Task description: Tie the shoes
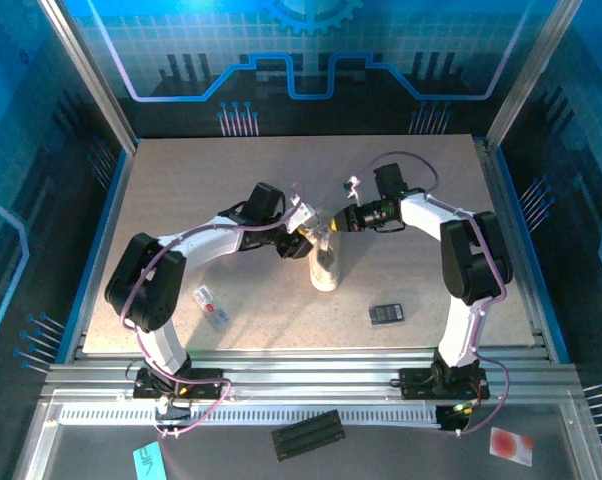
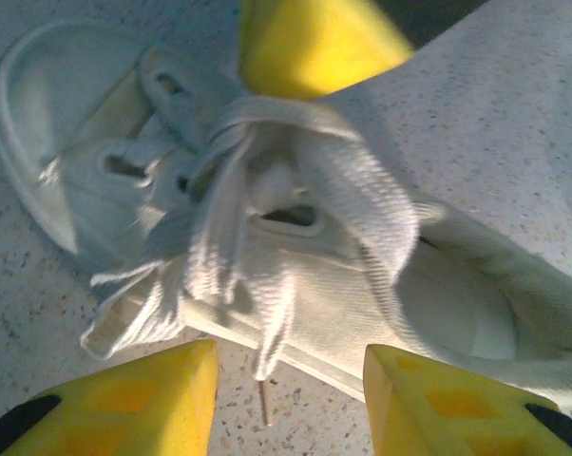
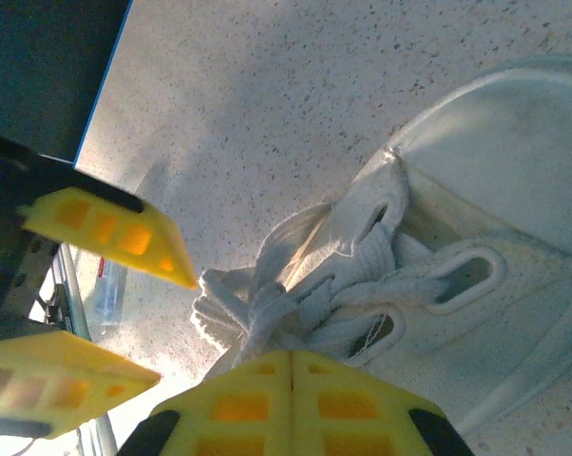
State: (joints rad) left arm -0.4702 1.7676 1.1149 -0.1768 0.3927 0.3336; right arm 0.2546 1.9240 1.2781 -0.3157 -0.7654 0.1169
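Right gripper (image 3: pixel 291 366) is clamped shut with its tips right on the laces (image 3: pixel 267 304), can't tell if it's actually pinching one. Left gripper (image 2: pixel 291 361) hangs half-open over the sneaker (image 1: pixel 324 268), which sits mid-frame on the table (image 1: pixel 181 180) in the top view.

Shoe (image 1: pixel 324 268): white-cream; laces (image 2: pixel 267 209) pale, woven.
Table (image 1: pixel 231 180) beneath shoe: beige, dark-speckled.
Device (image 1: pixel 386 314) right of shoe: black.
Packet (image 1: pixel 212 306) left of shoe: white, red.
Fingers (image 2: pixel 124 399): yellow.
Arms (image 1: pixel 206 240): white, black-jointed; cables (image 1: pixel 411 154) purple.
Walls (image 1: pixel 41 150): blue, line-patterned.
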